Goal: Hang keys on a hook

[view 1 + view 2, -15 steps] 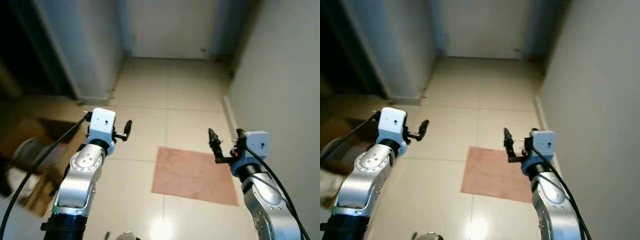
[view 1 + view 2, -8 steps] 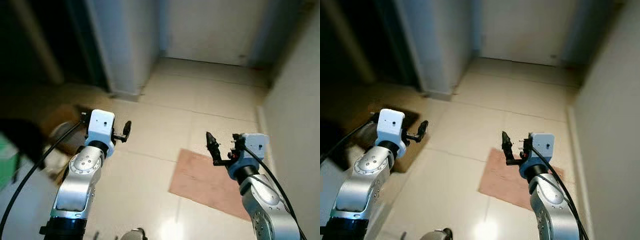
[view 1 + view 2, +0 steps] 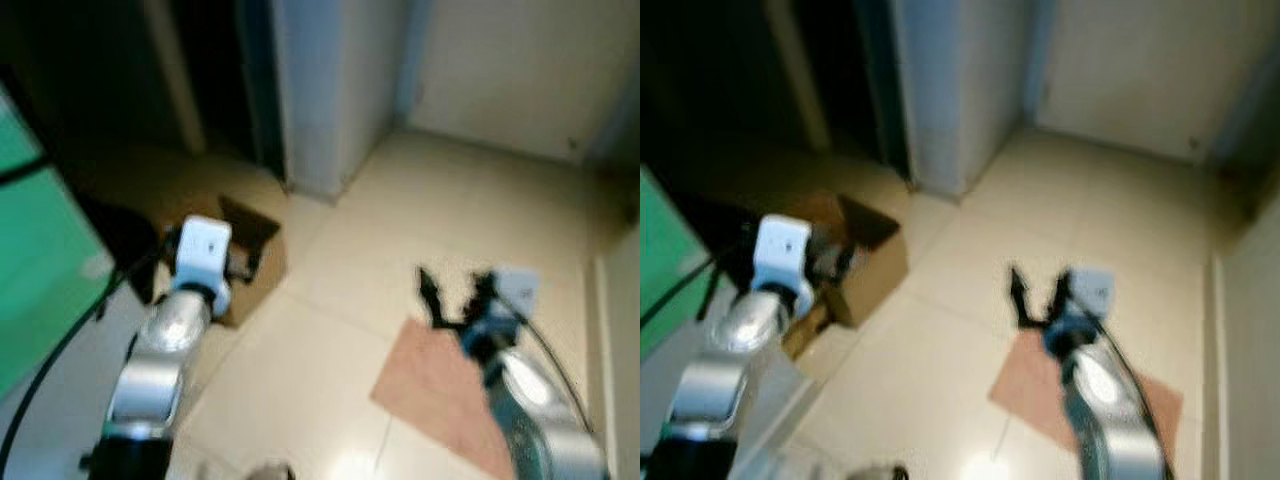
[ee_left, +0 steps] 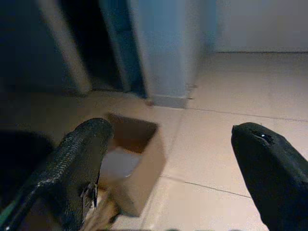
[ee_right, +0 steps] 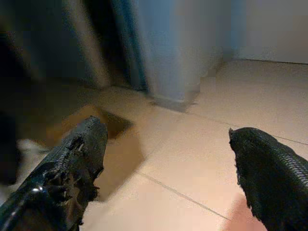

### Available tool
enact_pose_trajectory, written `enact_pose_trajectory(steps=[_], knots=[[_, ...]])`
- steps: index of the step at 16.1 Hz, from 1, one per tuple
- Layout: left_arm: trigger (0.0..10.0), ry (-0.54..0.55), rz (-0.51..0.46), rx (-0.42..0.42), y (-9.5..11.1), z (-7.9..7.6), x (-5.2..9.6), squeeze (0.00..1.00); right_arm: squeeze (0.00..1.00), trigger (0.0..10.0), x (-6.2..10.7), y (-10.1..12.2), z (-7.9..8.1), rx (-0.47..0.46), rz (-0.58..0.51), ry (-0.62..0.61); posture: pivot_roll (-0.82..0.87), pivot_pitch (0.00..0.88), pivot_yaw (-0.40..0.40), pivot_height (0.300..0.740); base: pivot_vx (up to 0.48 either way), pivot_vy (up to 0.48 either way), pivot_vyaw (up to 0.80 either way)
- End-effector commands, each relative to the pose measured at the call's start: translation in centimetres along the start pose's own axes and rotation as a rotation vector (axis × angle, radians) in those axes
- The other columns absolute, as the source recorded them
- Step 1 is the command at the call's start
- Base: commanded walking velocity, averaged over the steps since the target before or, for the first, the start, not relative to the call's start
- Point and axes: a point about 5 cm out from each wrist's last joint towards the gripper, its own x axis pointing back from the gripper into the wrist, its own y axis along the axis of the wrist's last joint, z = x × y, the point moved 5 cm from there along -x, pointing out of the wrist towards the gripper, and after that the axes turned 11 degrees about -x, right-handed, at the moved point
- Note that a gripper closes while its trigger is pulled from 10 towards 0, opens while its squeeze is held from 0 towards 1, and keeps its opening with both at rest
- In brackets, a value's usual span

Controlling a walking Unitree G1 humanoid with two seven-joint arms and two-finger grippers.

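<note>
Both arms are reaching forward at chest height, the left gripper (image 4: 168, 159) and right gripper (image 5: 166, 163) each spread wide and carrying nothing, over bare tile floor (image 3: 330, 370) between a cardboard box (image 3: 255, 255) and a pinkish mat (image 3: 440, 390).

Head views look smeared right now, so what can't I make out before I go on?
- Cardboard box: contents unclear; head views blurred, left wrist view blocked by the box's wall and a finger.
- Green surface: cut off by the picture's edge, identity unclear.
- Dark doorway: interior lost in shadow.
- Left pincer and right pincer: open, holding nothing.
</note>
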Motion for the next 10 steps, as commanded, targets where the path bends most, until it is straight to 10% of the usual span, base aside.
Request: enact_pose_trajectory(steps=[1,10], knots=[[10.0,-0.002,0.000,0.003,0.1,-0.2,0.1,0.00,1.00,10.0,0.1,0.8,-0.5,0.007,-0.016,-0.013,-0.13,0.000,0.006,0.740,0.000,0.000,0.80],[10.0,-0.023,-0.007,-0.014,0.5,-0.4,-0.5,0.00,1.00,10.0,0.7,2.7,-3.1,0.107,-0.141,-0.215,-0.17,0.000,0.054,0.740,0.000,0.000,0.80]])
